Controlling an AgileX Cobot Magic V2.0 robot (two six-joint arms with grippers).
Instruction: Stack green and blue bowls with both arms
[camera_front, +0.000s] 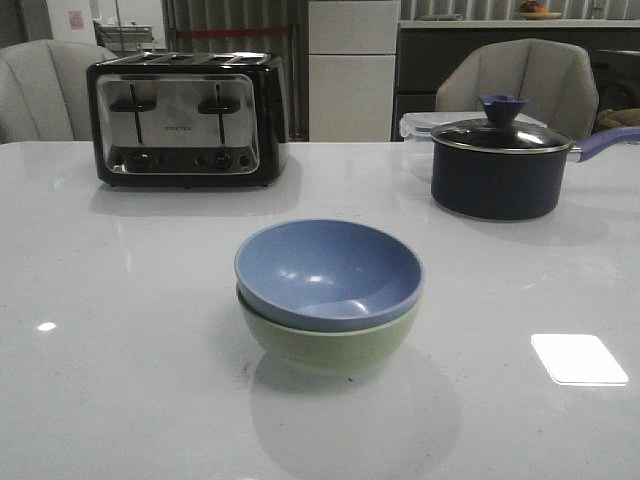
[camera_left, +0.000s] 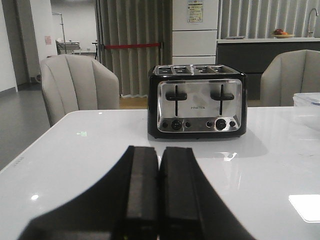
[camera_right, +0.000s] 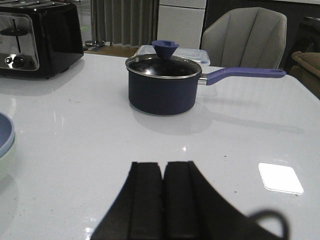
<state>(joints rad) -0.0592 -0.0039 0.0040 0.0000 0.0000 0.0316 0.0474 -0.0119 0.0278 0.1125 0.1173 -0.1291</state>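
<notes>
Blue bowl (camera_front: 328, 270) sits nested in the green bowl (camera_front: 330, 345) mid-frame in the front view, so the stack looks done. Left gripper (camera_left: 159, 200) and right gripper (camera_right: 163, 200) are clenched, holding nothing.

White glossy table (camera_front: 110, 330) | green bowl (camera_front: 330, 345) sits directly on it, front centre, carrying blue bowl (camera_front: 328, 272) nested inside | toaster (camera_front: 187, 118) at back left | lidded navy saucepan (camera_front: 500, 165) at back right, clear container (camera_front: 418, 127) just behind it
</notes>
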